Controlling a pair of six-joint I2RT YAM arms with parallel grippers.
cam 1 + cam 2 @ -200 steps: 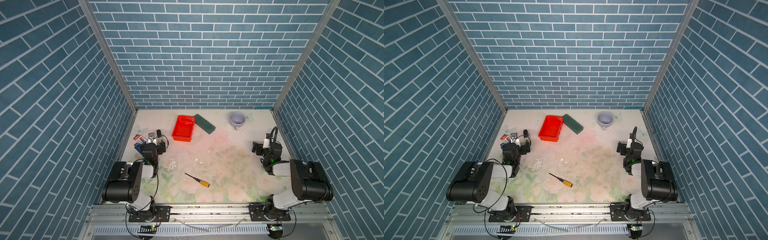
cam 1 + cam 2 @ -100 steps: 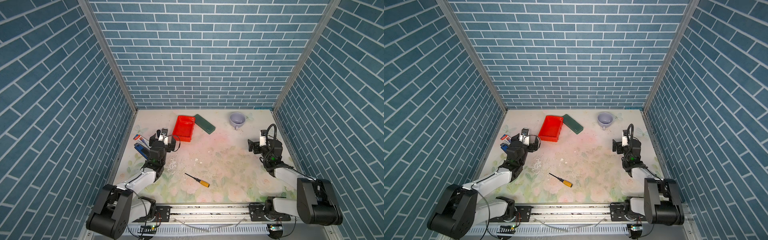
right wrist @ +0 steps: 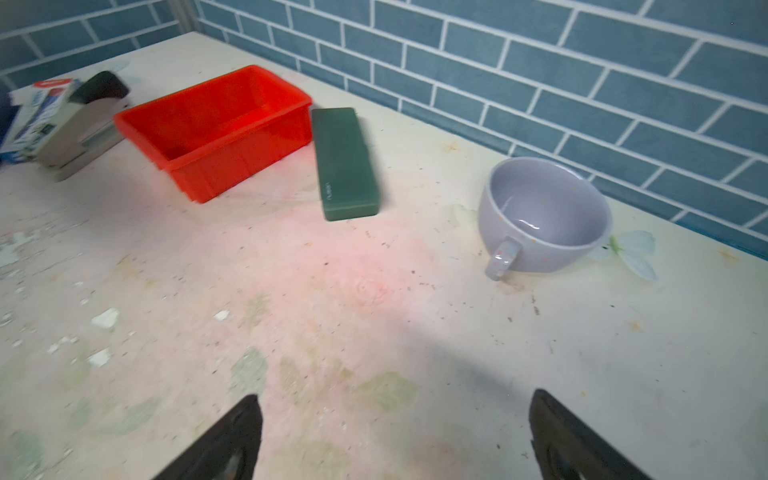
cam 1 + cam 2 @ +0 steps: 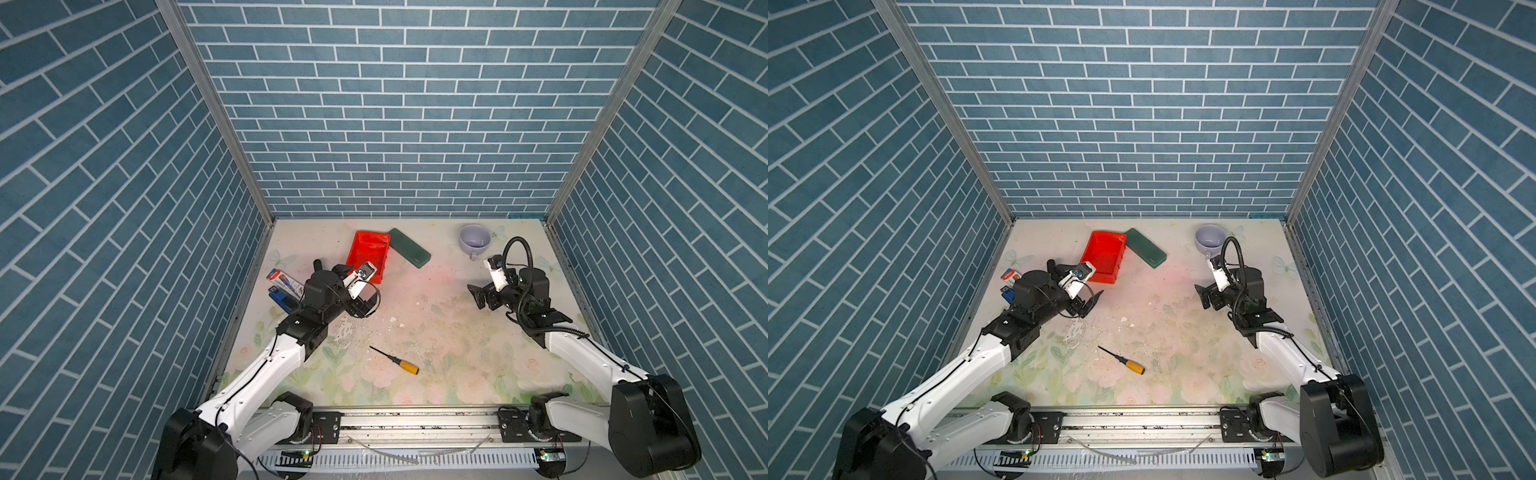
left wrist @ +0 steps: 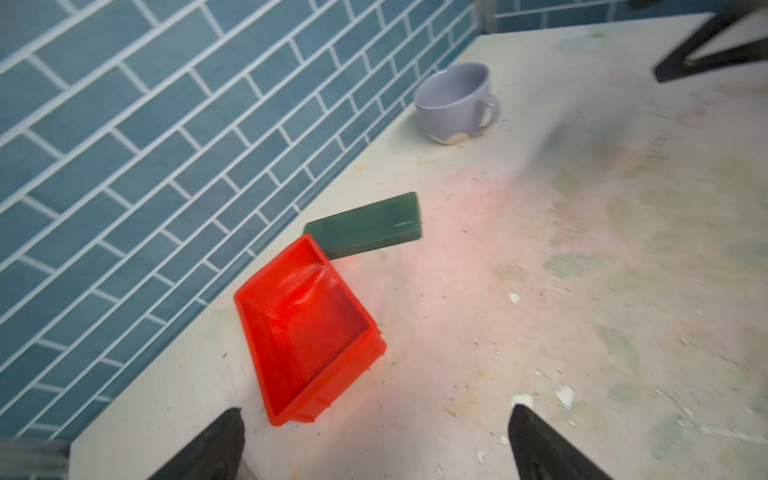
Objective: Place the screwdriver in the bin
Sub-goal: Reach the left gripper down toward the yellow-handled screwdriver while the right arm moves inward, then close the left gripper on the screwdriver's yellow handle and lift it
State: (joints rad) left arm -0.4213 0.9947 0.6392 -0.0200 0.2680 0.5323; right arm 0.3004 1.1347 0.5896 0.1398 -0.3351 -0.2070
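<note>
The screwdriver (image 4: pixel 395 360) is lying on the worktop (image 4: pixel 440 299), near middle.
The left hand (image 5: pixel 374 417) and right hand (image 3: pixel 395 397) are both hovering spread, holding nothing; the bin (image 4: pixel 369 252) is sitting far back, left of centre, well apart from it.

Likely a robot lab cell: brick-print walls (image 4: pixel 399 104) box in a floral table (image 4: pixel 436 299), a metal rail (image 4: pixel 415 422) along its near edge.

Top views overhead, wrist views share bin (image 5: pixel 316 332)
</note>
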